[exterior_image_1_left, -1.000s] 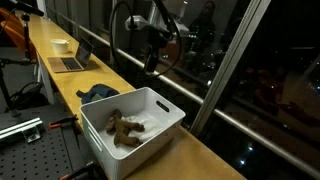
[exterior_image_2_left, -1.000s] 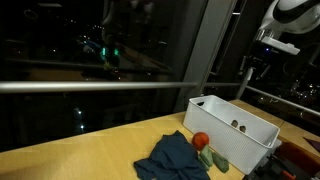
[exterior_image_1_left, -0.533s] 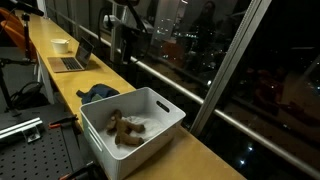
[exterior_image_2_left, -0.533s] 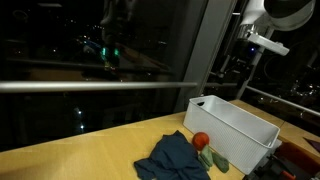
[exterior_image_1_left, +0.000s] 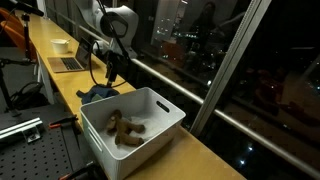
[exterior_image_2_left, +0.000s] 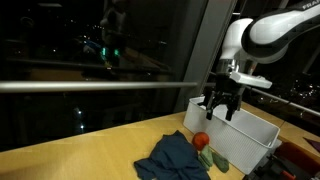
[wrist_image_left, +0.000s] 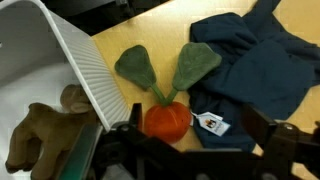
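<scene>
The claw (exterior_image_2_left: 222, 105) hangs spread wide, holding nothing, just above the orange plush toy (wrist_image_left: 167, 122). In the wrist view the toy lies on the tabletop (wrist_image_left: 150, 25) at 12 o'clock from the claw, with its two green leaves (wrist_image_left: 135, 68) also fanning toward 12. The blue cloth (wrist_image_left: 255, 60) lies at 2 o'clock from the toy, touching it. The white bin (wrist_image_left: 90, 75) stands at 9 o'clock, just beside the toy, with a brown plush animal (wrist_image_left: 40, 130) inside.
</scene>
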